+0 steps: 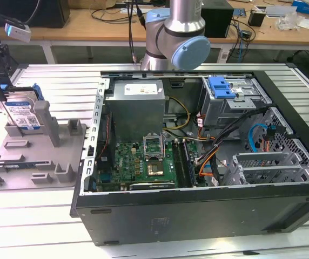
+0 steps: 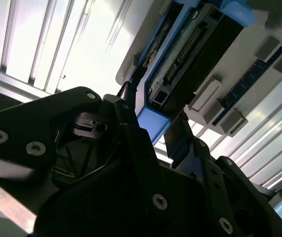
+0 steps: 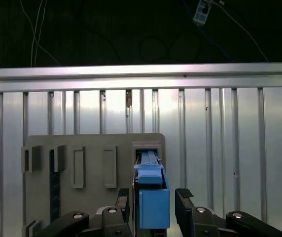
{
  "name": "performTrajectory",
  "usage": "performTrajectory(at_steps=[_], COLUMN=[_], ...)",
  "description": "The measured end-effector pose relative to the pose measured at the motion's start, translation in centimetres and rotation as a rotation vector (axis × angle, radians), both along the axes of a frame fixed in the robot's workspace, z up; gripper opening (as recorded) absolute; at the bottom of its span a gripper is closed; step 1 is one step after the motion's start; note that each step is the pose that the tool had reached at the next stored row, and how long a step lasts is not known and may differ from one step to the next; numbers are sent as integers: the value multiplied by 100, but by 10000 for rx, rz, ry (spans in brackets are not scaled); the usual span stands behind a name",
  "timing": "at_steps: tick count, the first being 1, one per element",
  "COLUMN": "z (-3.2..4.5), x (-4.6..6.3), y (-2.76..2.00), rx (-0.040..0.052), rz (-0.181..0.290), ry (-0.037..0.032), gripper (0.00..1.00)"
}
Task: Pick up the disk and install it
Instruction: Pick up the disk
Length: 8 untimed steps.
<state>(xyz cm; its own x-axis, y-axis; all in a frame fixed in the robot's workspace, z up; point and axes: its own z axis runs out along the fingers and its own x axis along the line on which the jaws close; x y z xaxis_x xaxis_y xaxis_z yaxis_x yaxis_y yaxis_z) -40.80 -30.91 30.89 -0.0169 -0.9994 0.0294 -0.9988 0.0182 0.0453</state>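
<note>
- The disk (image 1: 24,114) is showing as a flat silver rectangular drive with a white-and-blue label on its broad face and a blue plastic frame along its edges.
- It is standing on edge in a slot of a grey moulded plastic fixture (image 1: 62,141), at the far left of the exterior view, well apart from the open computer case (image 1: 197,211).
- Its label face is turning toward the exterior view's right and near side. It is looking taller than wide there, so the long axis seems to be running up and down.
- In the second wrist view a connector strip (image 2: 183,52) and the dark board side are showing beside a blue tab.
- The black metal hand (image 3: 154,196) is hanging over the disk's top edge, spread, with one finger (image 3: 184,196) on each side. A thin gap is showing on one side, so it is not pinching.
- The fixture is lying on a ribbed, shiny aluminium table (image 1: 41,229).
- The case is dark sheet metal, lying open with its green board facing up.
</note>
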Motion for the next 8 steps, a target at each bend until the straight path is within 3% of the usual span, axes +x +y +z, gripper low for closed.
performTrajectory(at_steps=[8], z=[-26], x=[-5], y=[1], rx=[7], rz=[-67], ry=[1], gripper=[50])
